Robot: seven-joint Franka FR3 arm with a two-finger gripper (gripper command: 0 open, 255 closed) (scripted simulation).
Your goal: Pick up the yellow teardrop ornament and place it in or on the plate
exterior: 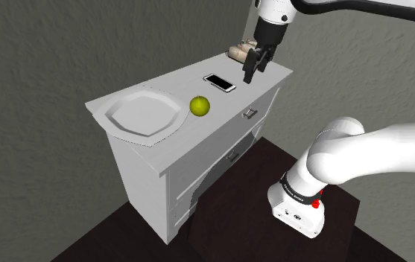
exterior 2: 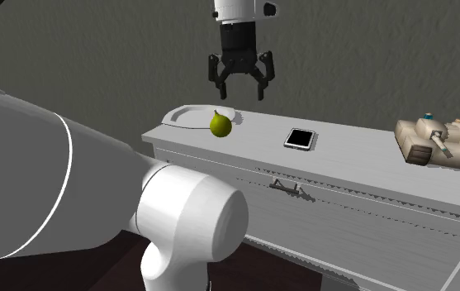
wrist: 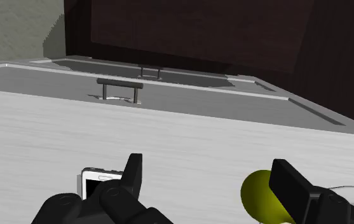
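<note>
Overhead, a white robot arm holds its black gripper [exterior 2: 240, 92] in the air above a white dresser [exterior: 220, 130], with the two fingers spread wide apart and nothing between them. The yellow-green teardrop ornament [exterior: 200, 106] stands on the bare dresser top with its pointed end up, just beside the plate [exterior: 140, 113] and not on it. The plate is pale grey with an angular rim and sits at the end of the dresser towards the shoulder view's left. To the ornament's right in that view lies a phone [exterior: 219, 82] with a white case and a black screen, flat on the top. Farther right, at the far corner of the dresser, sits a tan toy tank [exterior: 239, 52]. In the wrist view the open fingers [wrist: 134, 173] frame a stretch of dresser top, with the ornament close to one finger and the phone close to the other; neither is touched. A drawer handle [exterior 2: 286, 187] shows on the dresser's front. The dresser stands against a grey textured wall [exterior: 42, 52] on a dark brown floor [exterior: 116, 238], and the robot's stand [exterior: 299, 210] is at the shoulder view's lower right.
</note>
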